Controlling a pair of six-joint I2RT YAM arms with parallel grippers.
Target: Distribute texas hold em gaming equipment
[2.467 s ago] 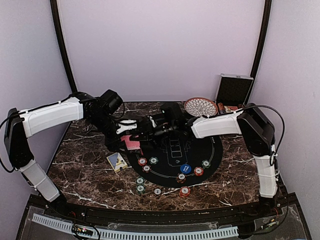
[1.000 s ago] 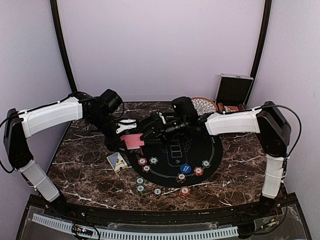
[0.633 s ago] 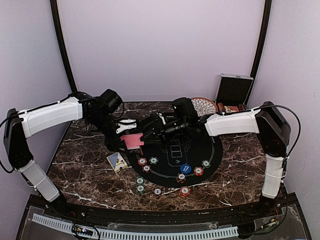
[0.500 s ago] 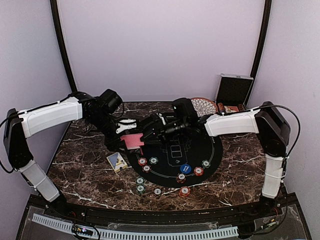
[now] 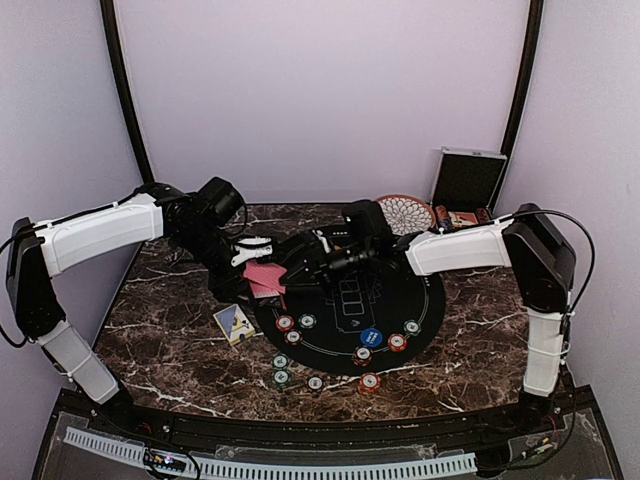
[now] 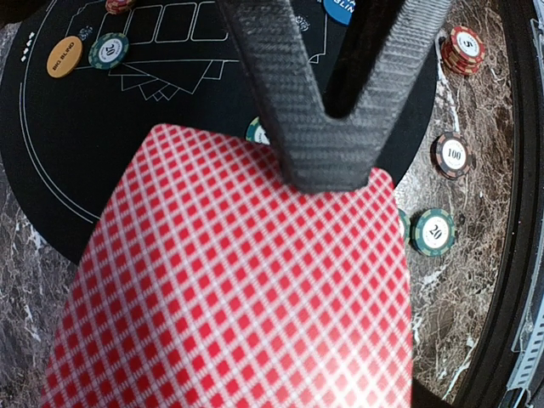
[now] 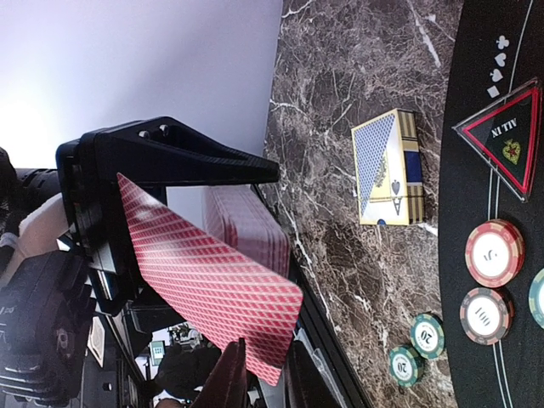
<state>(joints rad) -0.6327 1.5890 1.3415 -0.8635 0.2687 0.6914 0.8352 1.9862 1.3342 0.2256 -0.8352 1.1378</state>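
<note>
My left gripper [image 5: 250,257] is shut on a deck of red-backed playing cards [image 5: 262,277], held above the table's left middle. My right gripper [image 5: 293,265] reaches across from the right, and its fingers [image 6: 327,144] pinch the edge of the top card [image 6: 246,280]. In the right wrist view that card [image 7: 212,280] bows off the deck [image 7: 246,225], with one corner between my right gripper's [image 7: 263,374] fingers. Red, green and white chips [image 5: 285,323] and a blue button disc [image 5: 371,337] lie on the round black mat [image 5: 425,290]. An orange disc [image 6: 65,56] lies on the mat too.
A blue and yellow card box [image 5: 233,322] lies on the marble left of the mat. A patterned bowl [image 5: 401,212] and an open silver case [image 5: 467,178] stand at the back right. More chips [image 5: 369,381] lie in front of the mat.
My right gripper has drawn back a little to the right from the deck in my left gripper and closed on the top card. The left arm has hardly moved.
</note>
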